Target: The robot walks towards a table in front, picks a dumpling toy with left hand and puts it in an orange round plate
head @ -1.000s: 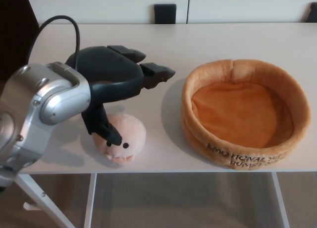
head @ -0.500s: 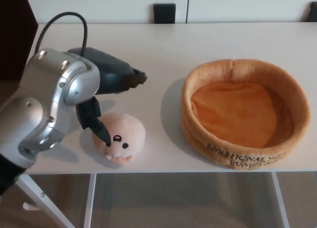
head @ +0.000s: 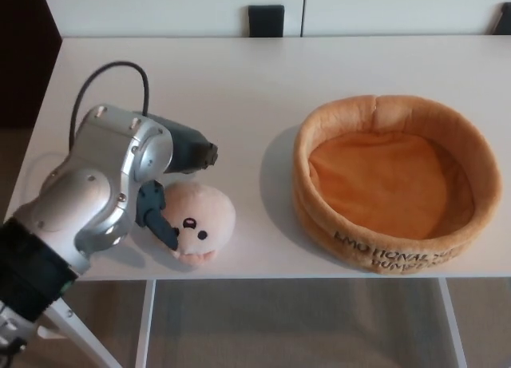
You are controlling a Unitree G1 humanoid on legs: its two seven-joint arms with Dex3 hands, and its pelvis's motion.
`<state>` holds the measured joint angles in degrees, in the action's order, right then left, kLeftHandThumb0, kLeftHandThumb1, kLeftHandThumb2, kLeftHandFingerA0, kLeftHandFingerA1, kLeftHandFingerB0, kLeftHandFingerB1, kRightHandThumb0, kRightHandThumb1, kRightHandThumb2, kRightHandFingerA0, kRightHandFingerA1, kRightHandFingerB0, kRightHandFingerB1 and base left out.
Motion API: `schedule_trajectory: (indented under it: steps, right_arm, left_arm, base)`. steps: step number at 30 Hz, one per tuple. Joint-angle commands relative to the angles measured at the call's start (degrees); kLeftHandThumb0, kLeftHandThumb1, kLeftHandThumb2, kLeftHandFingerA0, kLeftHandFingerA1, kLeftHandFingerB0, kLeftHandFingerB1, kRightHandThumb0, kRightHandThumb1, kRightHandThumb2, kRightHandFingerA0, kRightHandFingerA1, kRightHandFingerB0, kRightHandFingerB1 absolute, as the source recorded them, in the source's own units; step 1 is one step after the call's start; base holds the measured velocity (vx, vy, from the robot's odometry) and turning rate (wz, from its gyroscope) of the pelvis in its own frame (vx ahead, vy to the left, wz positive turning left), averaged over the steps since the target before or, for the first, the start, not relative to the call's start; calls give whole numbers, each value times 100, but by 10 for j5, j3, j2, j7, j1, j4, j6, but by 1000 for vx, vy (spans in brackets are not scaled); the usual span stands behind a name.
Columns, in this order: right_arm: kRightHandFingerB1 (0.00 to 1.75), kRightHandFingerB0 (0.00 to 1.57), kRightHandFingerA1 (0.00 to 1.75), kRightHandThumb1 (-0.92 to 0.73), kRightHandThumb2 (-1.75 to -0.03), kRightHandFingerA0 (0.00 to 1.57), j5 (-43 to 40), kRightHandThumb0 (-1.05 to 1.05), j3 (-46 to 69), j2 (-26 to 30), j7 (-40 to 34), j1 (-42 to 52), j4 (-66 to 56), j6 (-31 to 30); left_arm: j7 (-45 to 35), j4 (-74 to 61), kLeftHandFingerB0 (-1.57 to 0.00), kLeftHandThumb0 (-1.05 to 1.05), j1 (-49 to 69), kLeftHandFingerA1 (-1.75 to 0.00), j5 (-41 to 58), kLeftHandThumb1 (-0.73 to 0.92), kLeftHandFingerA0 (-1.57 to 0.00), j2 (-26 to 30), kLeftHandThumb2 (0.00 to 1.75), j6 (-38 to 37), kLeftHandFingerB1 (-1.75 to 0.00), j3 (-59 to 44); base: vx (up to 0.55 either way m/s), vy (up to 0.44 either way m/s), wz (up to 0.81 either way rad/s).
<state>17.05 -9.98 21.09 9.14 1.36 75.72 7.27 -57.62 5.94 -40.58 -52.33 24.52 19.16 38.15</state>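
The dumpling toy [head: 200, 223], a pale peach plush ball with a small face, sits on the white table [head: 263, 81] near its front edge. My left hand [head: 180, 149] is just left of and behind it. The hand is open: the black thumb [head: 157, 223] rests against the toy's left side, while the fingers sit above its upper left, off the plush. The silver wrist hides part of the hand. The orange round plate [head: 382, 111], a plush dish with a raised rim, lies to the right with nothing in it. My right hand does not show.
A dark chair back [head: 265, 21] stands past the table's far edge, and another dark shape [head: 503, 21] is at the far right corner. A black cable [head: 112, 69] loops over my left wrist. A white table leg [head: 145, 324] shows below the front edge.
My left arm has drawn back toward the lower left. The hand has come off the top of the toy, and its fingers have pulled in from a wide spread. Toy and plate have not moved.
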Motion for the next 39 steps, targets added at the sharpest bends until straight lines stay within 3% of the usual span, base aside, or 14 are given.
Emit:
schedule_trajectory:
  steps: [1,13,16,17,19,21,22,23,26,27,31,32,33,39]
  right_arm:
    - [38,48,45,-60,-58,64,4,-33,0,8,-6,1,0,-1]
    - [38,47,46,-58,-57,58,-1,-31,7,9,4,-7,-4,-1]
    - [38,46,46,-59,-58,57,1,-31,6,9,8,-12,-6,-6]
    - [37,46,45,-59,-57,56,-1,-32,8,8,9,-12,-6,-7]
    - [37,46,45,-59,-57,58,-1,-32,9,8,10,-13,-5,-9]
    - [38,46,46,-59,-57,57,-2,-32,9,8,13,-15,-5,-6]
    - [38,46,46,-59,-57,57,-2,-32,9,9,14,-16,-5,-5]
    - [37,46,44,-60,-57,58,1,-34,6,9,13,-16,-5,-4]
    - [37,46,44,-60,-57,58,6,-34,1,10,11,-16,-6,-3]
    - [37,46,45,-60,-58,58,2,-35,6,10,6,-18,-3,-3]
    - [38,47,44,-61,-58,59,6,-37,3,10,2,-16,-3,-2]
    - [50,44,56,-52,-79,55,4,-44,4,10,3,-16,-4,-2]
    - [38,49,46,-62,-58,62,3,-36,5,9,2,-16,-4,-3]
    - [38,47,45,-64,-59,58,5,-36,3,9,7,-16,0,-9]
  left_arm:
    - [26,28,0,-79,19,0,-13,37,0,-14,63,12,-2,2]
    - [130,61,0,-65,54,0,-17,31,0,-31,69,-32,-14,8]
    - [245,81,-1,-29,80,-48,2,19,0,-29,79,-100,-49,-4]
    - [293,83,-35,-40,94,-74,9,39,-59,-28,69,-125,-43,-10]
    - [360,87,-52,-26,114,-78,12,53,-72,-28,56,-156,-36,-16]
    - [408,90,-60,-29,124,-93,4,48,-76,-25,83,-173,-60,-16]
    - [420,91,-60,-29,126,-93,1,48,-76,-25,83,-176,-60,-16]
    - [437,93,-69,-22,128,-130,-3,58,-71,-24,57,-181,-78,-15]
    - [465,97,-69,-22,132,-130,-9,58,-71,-23,57,-190,-78,-14]
    - [542,114,-48,-18,141,-175,-14,65,-65,-28,54,-208,-157,-17]
    - [583,127,-44,-15,154,-175,0,67,-65,-36,54,-220,-161,-32]
    - [594,126,-44,-15,156,-175,7,66,-65,-38,53,-223,-163,-41]
    - [603,128,-41,-13,159,-175,13,65,-67,-41,56,-226,-170,-49]
    - [590,123,-46,-16,158,-175,51,65,-69,-50,58,-237,-161,-87]
  base:
    - [0,0,0]
    - [0,0,0]
    - [0,0,0]
    - [0,0,0]
    - [0,0,0]
    - [0,0,0]
    - [0,0,0]
    - [0,0,0]
    - [0,0,0]
    - [0,0,0]
    - [0,0,0]
    - [0,0,0]
    - [0,0,0]
    - [0,0,0]
